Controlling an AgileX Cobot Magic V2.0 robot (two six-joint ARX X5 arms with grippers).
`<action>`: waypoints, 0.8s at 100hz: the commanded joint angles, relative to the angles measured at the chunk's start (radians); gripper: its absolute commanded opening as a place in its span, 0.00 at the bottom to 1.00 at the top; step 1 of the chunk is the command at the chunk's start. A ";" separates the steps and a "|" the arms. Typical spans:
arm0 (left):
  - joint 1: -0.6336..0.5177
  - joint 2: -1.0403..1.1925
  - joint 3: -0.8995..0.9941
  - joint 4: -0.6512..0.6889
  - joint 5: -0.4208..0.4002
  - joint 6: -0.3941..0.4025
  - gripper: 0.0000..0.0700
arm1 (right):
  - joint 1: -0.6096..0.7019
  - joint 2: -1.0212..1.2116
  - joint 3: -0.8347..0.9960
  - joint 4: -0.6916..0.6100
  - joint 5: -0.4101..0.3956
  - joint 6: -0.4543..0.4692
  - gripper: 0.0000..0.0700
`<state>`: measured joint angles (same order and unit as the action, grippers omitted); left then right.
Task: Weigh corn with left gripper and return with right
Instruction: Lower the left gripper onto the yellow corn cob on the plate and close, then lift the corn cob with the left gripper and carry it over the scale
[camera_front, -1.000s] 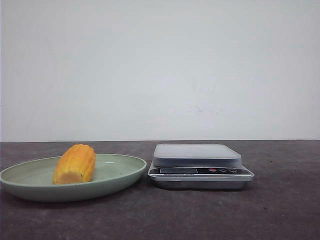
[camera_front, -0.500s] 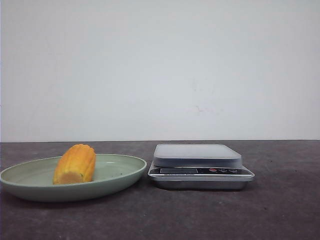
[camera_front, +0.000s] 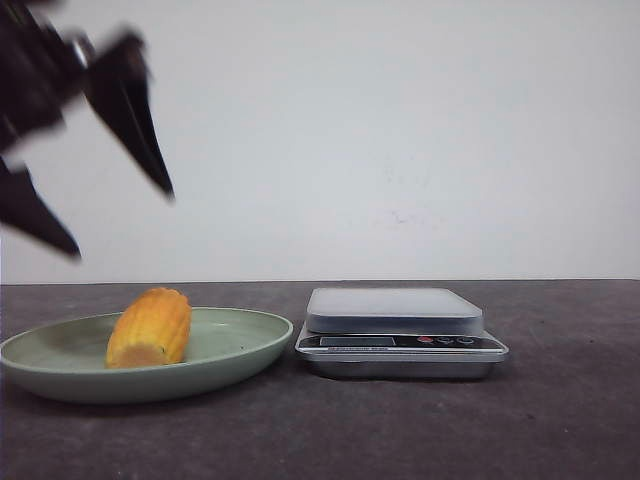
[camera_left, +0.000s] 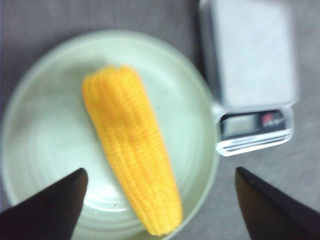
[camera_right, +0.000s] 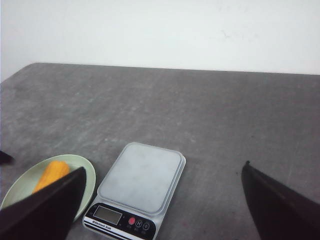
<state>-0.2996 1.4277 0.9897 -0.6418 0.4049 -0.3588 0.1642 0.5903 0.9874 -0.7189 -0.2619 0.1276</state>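
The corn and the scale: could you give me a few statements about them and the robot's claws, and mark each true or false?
1. The corn lies on the green plate. True.
2. Something sits on the scale. False: its platform is bare.
3. The left gripper is open above the plate. True.
4. The left gripper holds the corn. False: it holds nothing.
5. The right gripper is shut. False: it is open.

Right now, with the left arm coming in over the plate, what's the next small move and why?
Probably lower the left gripper straight down over the corn with its jaws kept apart. It hangs open above the green plate, and the corn lies untouched between the fingertips in the left wrist view. The scale platform is bare, so nothing has been weighed yet.
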 joint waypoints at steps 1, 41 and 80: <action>-0.017 0.081 0.015 0.025 -0.015 -0.013 0.73 | 0.004 0.003 0.011 -0.005 0.000 -0.003 0.90; -0.060 0.249 0.024 0.096 0.007 -0.079 0.01 | 0.004 0.003 0.011 -0.103 0.000 -0.003 0.90; -0.067 -0.004 0.335 0.089 0.154 -0.069 0.01 | 0.004 0.003 0.011 -0.089 0.001 -0.002 0.90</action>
<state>-0.3584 1.4567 1.2358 -0.5644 0.5472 -0.4339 0.1642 0.5903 0.9874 -0.8249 -0.2615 0.1276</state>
